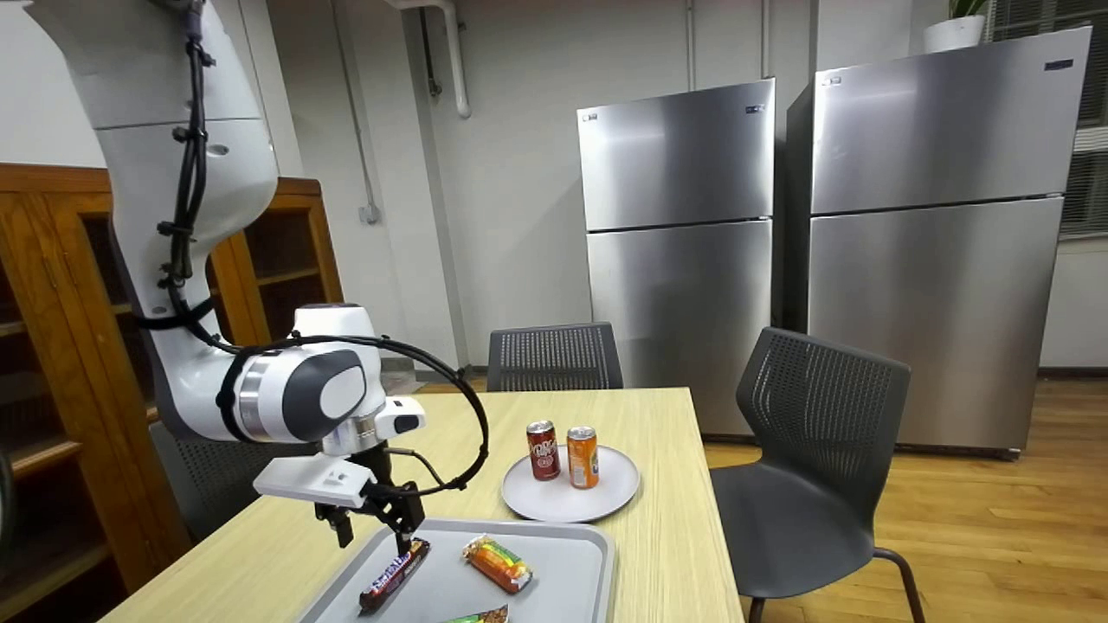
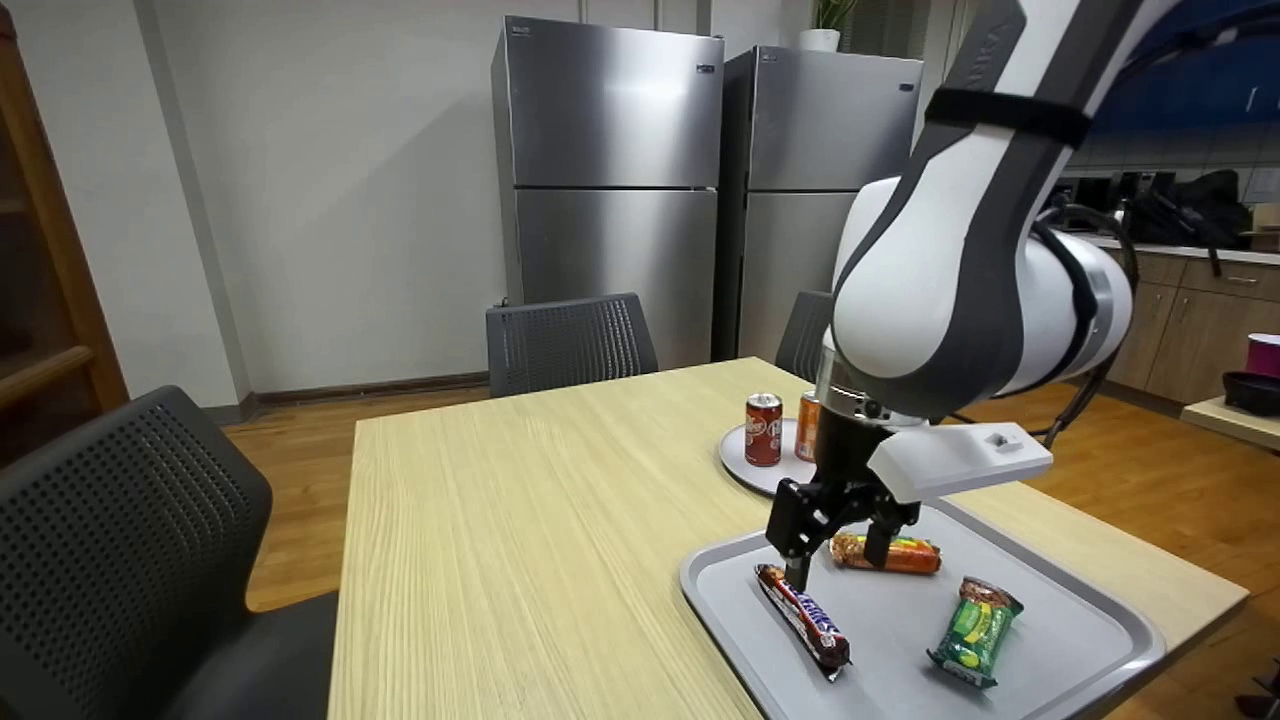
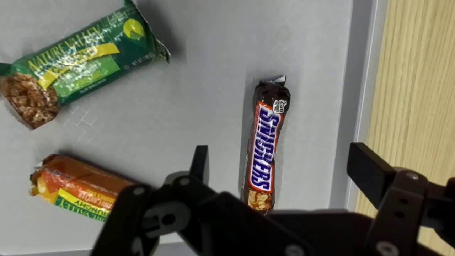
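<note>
We see tray: Snickers, green bar, orange bar; plate: red can, orange can. Snickers brown, blue-lettered; gripper spread wide.

Wrist view room: bare tray flanks Snickers bar under spread gripper | Obstacles: raised rim one side, orange-wrapped bar opposite | Just beside tray: red can, orange can standing on plate
</note>
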Robot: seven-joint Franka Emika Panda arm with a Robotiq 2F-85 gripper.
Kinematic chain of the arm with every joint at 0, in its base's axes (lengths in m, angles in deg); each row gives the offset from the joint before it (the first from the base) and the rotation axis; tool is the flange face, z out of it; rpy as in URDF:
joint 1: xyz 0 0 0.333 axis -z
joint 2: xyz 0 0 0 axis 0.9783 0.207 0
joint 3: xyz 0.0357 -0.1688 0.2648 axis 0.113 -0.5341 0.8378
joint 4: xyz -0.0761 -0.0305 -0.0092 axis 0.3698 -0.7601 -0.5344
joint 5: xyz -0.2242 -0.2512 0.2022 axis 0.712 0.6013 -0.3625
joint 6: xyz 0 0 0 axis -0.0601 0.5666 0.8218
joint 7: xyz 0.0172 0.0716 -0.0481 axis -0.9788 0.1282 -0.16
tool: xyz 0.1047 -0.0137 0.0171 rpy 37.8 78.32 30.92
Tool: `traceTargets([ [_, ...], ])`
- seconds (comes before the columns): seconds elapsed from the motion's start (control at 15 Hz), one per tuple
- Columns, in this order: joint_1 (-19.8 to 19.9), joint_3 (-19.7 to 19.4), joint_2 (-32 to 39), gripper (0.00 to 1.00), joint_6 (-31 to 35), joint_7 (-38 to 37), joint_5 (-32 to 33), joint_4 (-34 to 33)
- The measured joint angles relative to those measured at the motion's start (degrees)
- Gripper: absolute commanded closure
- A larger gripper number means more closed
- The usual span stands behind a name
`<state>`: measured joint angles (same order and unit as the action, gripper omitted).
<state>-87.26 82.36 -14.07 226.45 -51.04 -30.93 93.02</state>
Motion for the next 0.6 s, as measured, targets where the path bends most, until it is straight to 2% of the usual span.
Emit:
traceTargets([
  [0.6,-1.0,-0.3,12.0,0.00,7.3,0.0,0.3,-7.2],
])
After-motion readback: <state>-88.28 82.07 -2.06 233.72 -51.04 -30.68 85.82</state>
